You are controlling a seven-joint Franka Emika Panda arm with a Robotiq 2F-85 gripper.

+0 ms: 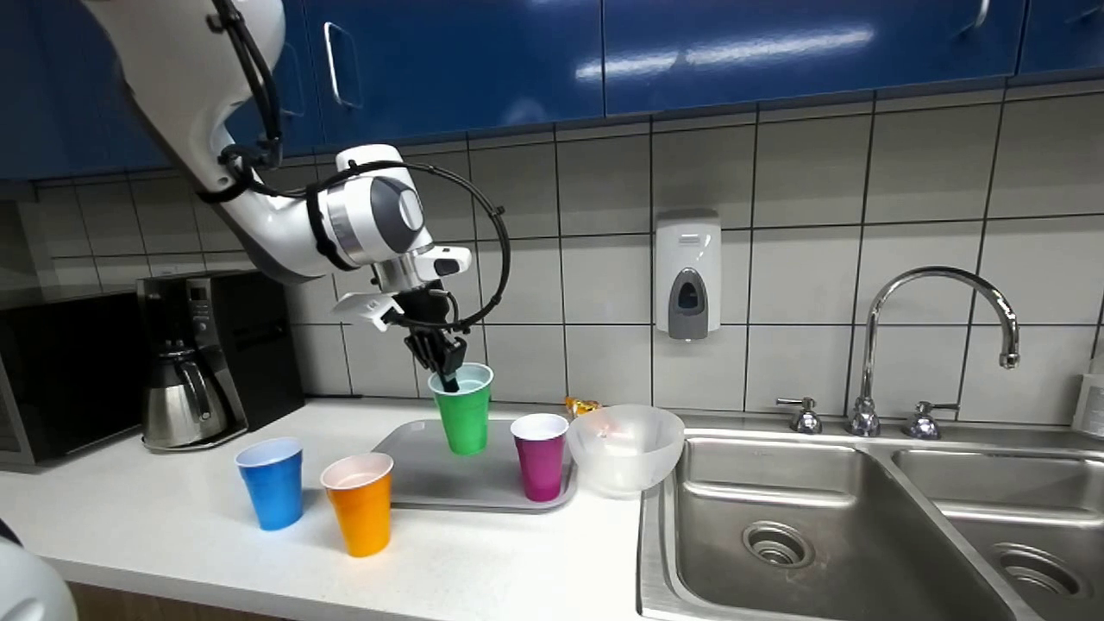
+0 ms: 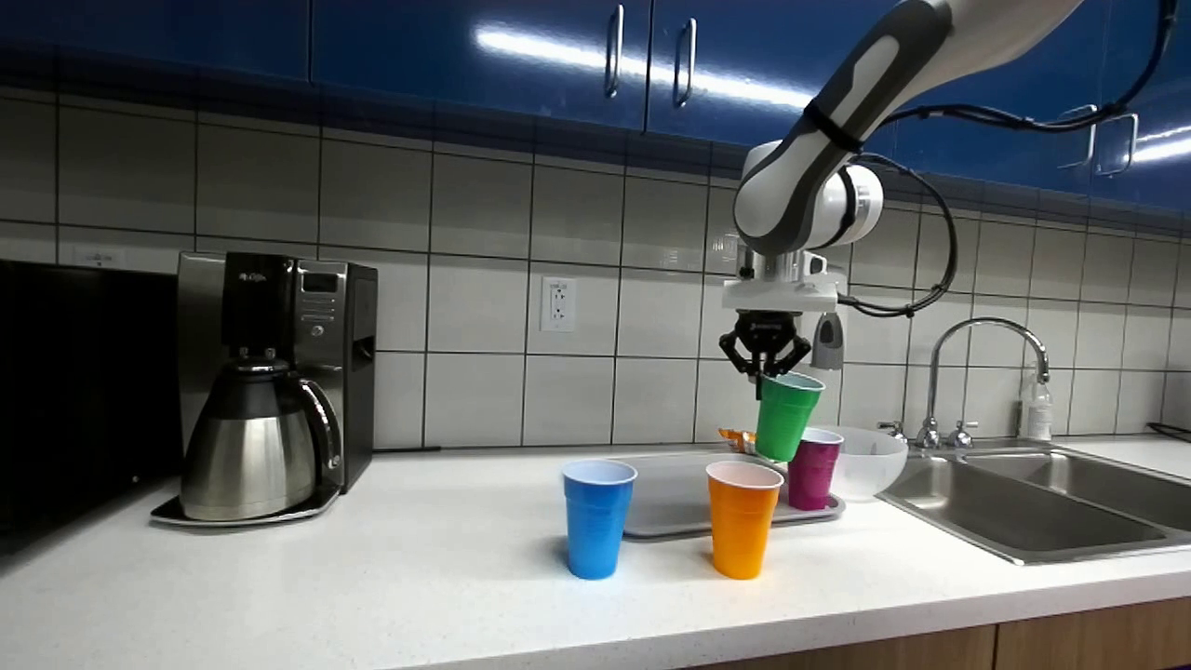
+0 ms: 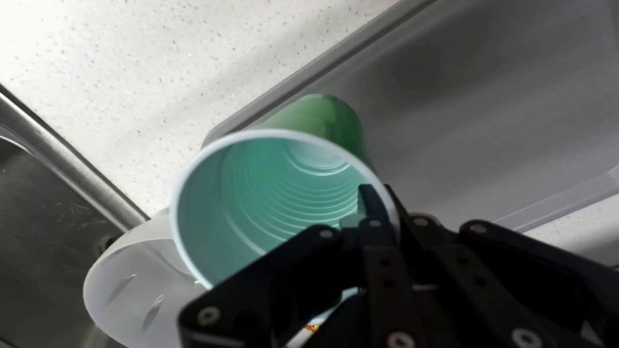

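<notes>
Closest to the lens in the wrist view looms the black gripper [image 3: 384,195], clenched on the rim of a green cup [image 3: 280,203], one finger inside the mouth and one outside. I look down into the cup's ribbed, pale aqua interior, with a grey tray [image 3: 483,121] beneath it, a translucent bowl [image 3: 140,290] partly hidden by its rim, and the metal edge of a sink [image 3: 72,169] slanting along the left. In an exterior view, the white arm [image 1: 289,237] extends from the upper left, in front of blue cabinets [image 1: 466,52], holding the green cup over the tray, its base seemingly off the surface. Near the tray's sink end stands a purple cup [image 1: 541,457], just beside the bowl, while a bit of orange wrapping [image 1: 580,406] peeks out behind. A soap dispenser [image 1: 687,250] is mounted on the tiled wall [image 1: 604,276], and a chrome faucet [image 1: 936,272] arches over the sink. In an exterior view, a blue cup [image 2: 598,521] and an orange cup [image 2: 742,521] stand upright on the white counter [image 2: 372,596], near the tray, with a gap between them. The green cup leans in the gripper's grasp there, and from this angle it overlaps the purple cup. Off to that view's left, a coffee maker [image 2: 260,307] with a steel carafe [image 2: 247,465] sits beside a black, boxy appliance [image 2: 84,391], and a wall outlet [image 2: 558,304] shows on the tiles.
</notes>
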